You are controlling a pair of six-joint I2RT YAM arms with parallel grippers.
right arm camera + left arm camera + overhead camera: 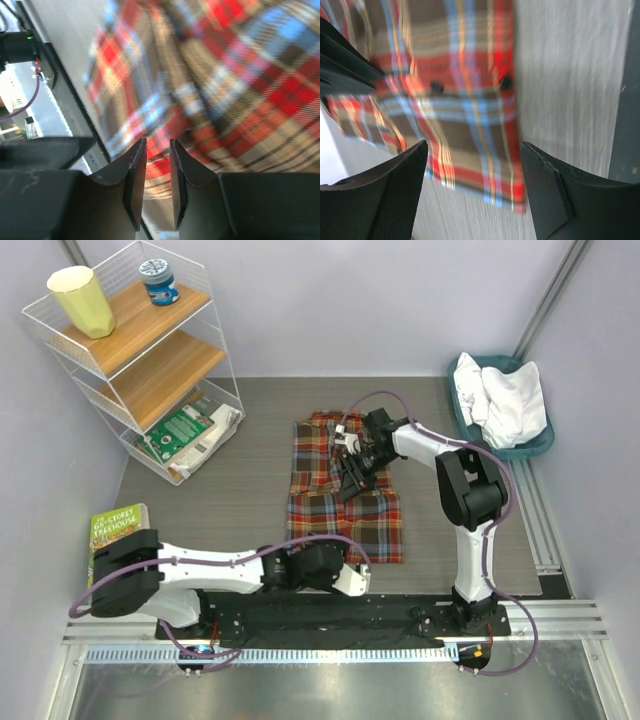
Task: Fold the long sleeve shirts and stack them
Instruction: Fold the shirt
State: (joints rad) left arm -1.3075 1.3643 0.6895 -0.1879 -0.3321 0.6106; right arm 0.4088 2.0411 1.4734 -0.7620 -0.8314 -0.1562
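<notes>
Plaid shirt [335, 515] lies on the table [230, 490]; left pincer [472, 150] released wide above its edge; right pincer [157, 145] narrowly parted, grasping nothing; white shirt [512, 400] in basket [500, 450].

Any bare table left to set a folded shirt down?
Widest: left of the plaid shirt, bordered by wire shelf and book. Thin strip behind it, toward the basket. Crowded: near edge under the left arm, right side around the right arm.

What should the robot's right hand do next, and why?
Probably close on the plaid shirt. The plaid shirt still lies rumpled, neither the right hand nor the left hand seems to grip it, and the white shirt sits bunched in the basket.
</notes>
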